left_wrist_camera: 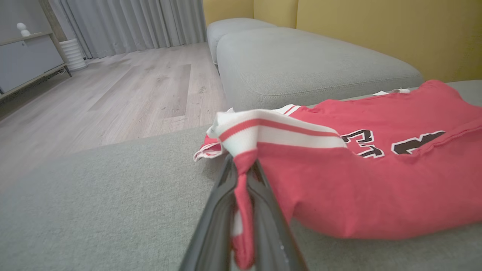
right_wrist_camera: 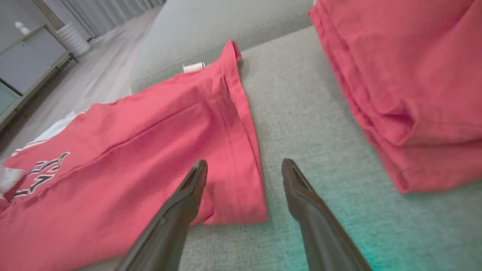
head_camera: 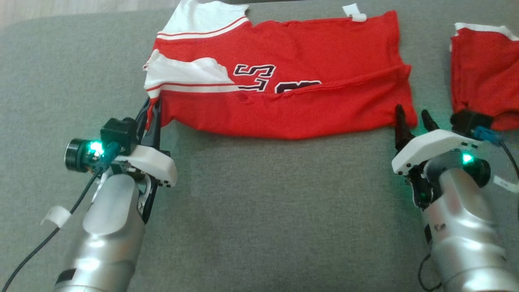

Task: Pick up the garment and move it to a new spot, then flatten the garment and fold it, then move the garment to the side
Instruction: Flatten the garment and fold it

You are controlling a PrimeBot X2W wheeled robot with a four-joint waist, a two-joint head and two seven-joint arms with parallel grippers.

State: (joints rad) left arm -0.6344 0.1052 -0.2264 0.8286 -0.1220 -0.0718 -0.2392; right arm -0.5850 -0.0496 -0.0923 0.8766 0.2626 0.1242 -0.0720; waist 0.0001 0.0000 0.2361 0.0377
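The garment is a red jersey with white striped trim and black lettering, lying folded lengthwise across the grey cushion. My left gripper is shut on the garment's near left corner, and the red cloth runs pinched between the two dark fingers. My right gripper stands open at the garment's near right corner, one finger over the cloth and the other over bare cushion, the corner between them.
A second folded red garment lies at the far right, close to my right arm. The grey cushion stretches wide in front. Beyond it lie another grey cushion, a wooden floor and a yellow backrest.
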